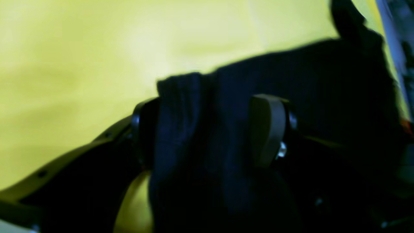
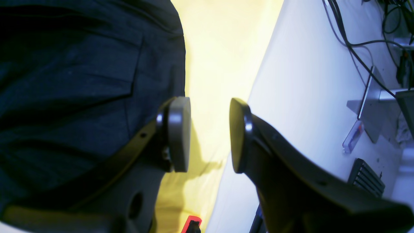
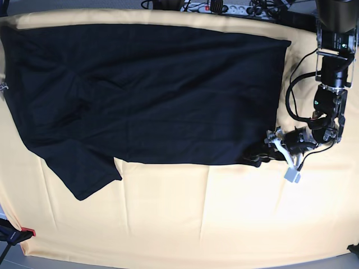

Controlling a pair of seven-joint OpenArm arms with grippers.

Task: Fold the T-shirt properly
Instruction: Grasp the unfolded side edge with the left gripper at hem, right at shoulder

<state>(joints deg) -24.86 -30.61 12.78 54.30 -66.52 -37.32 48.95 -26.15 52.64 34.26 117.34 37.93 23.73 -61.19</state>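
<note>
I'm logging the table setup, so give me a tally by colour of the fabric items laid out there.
Black: 1, the T-shirt
Yellow: 1, the tablecloth
Total: 2

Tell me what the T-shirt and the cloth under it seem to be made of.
The T-shirt: soft matte knit fabric, likely cotton; it creases and bunches between the left hand's pads. The yellow tablecloth: thin woven fabric, matte, showing fold lines and gentle ripples; the exact fibre cannot be told.
</note>
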